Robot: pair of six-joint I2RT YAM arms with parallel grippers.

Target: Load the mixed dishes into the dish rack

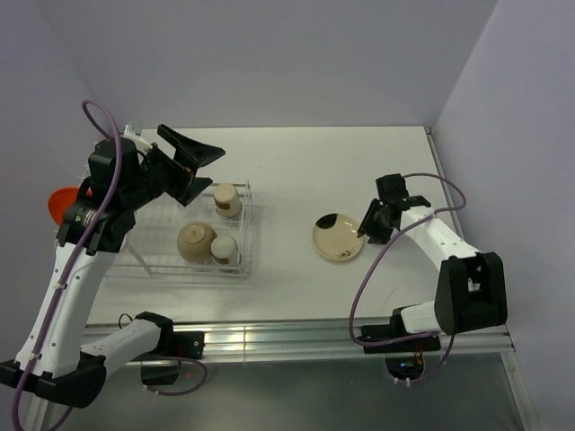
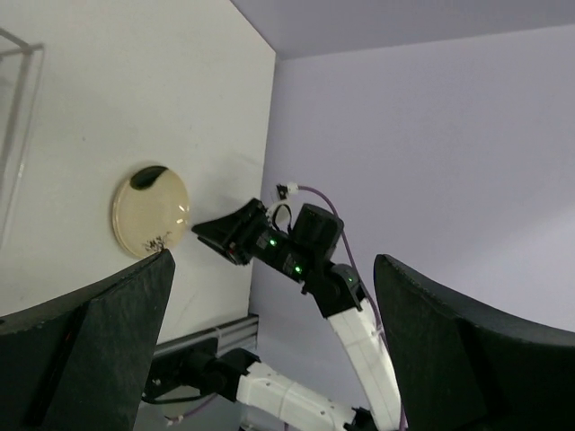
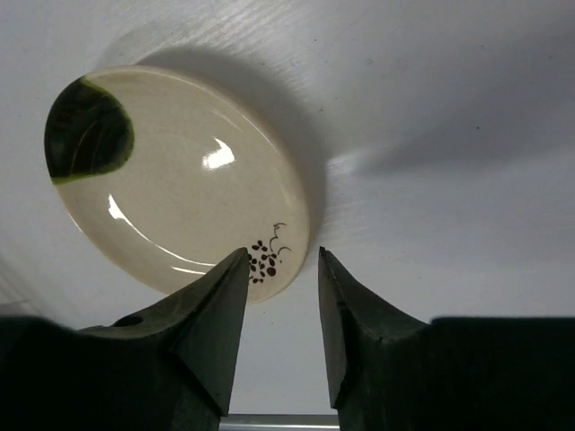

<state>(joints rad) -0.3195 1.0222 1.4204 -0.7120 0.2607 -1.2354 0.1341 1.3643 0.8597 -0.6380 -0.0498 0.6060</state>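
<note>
We see a white table (image 1: 296,162) with the white wire dish rack (image 1: 249,233) on its left half. The rack's low basket runs with its long side left to right across the table. A glossy orange round plate (image 1: 61,205) shows at the rack's far-left end, mostly hidden behind the left arm, so we cannot tell how it sits.

Inside the basket lies a cream-white bowl (image 1: 196,241); we cannot tell whether its mouth is up or down. Two small tan cups share the basket, one (image 1: 227,199) at the far right corner and the other (image 1: 225,249) just beside the bowl on its right.

The cream shallow dish with brown marks (image 3: 180,180) lies flat on the table, hollow side up, well apart from the rack on its right. Being round, it has no long axis. Its dark patch points to the far left, and its speckled marks face the right gripper (image 3: 280,262).

That claw is not clenched: its jaws stand apart and straddle the dish's near rim, one over the hollow and one outside.

The left gripper (image 1: 214,171) hangs above the rack's far edge, spread wide and grasping nothing.
</note>
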